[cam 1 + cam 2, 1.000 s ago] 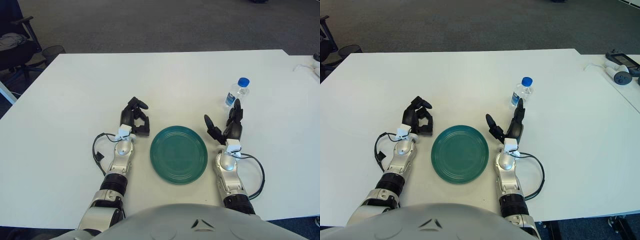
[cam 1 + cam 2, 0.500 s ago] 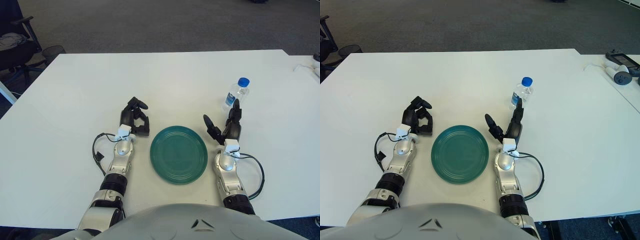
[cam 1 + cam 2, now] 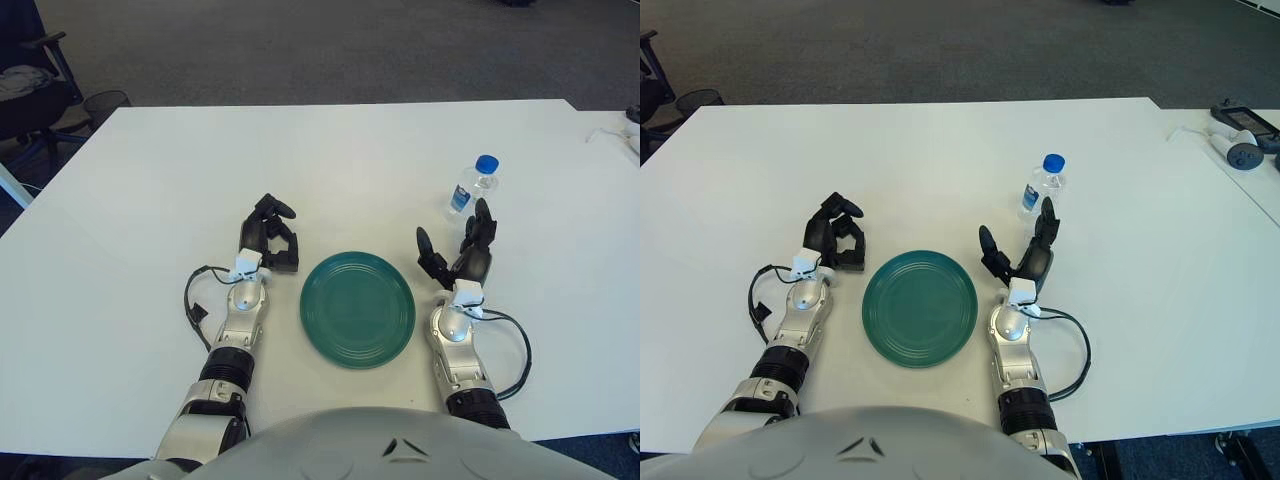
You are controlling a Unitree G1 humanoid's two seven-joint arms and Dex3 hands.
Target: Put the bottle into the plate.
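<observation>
A small clear water bottle (image 3: 472, 188) with a blue cap and blue label stands upright on the white table, right of centre. A round green plate (image 3: 357, 309) lies flat between my two hands, near the front edge. My right hand (image 3: 457, 252) is open, fingers spread, just in front of the bottle and right of the plate, not touching either. My left hand (image 3: 271, 238) rests on the table left of the plate with fingers curled, holding nothing.
The white table (image 3: 200, 160) spreads wide on all sides. White and dark devices with a cable (image 3: 1235, 135) lie at the far right edge. An office chair (image 3: 30, 85) and a black floor object stand beyond the far left corner.
My right hand has shifted slightly to the right, its fingers now closer under the bottle. The bottle, the plate and my left hand have not moved.
</observation>
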